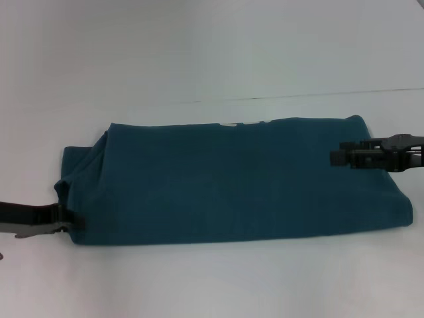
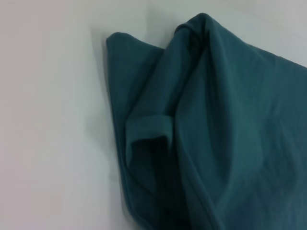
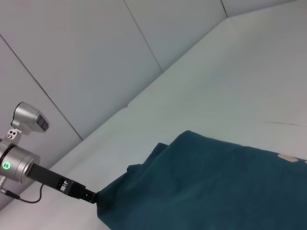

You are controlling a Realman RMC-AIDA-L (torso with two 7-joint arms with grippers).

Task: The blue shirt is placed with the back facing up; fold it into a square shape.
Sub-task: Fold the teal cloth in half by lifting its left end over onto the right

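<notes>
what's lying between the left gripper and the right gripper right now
Only the blue shirt, folded into a long band, spans the stretch from the left gripper to the right gripper, as the head view shows.

No readable text, brand or number is shown; only slivers of white print are seen at the far edge of the blue shirt [image 1: 232,179] in the head view, too little exposed to be read.
</notes>
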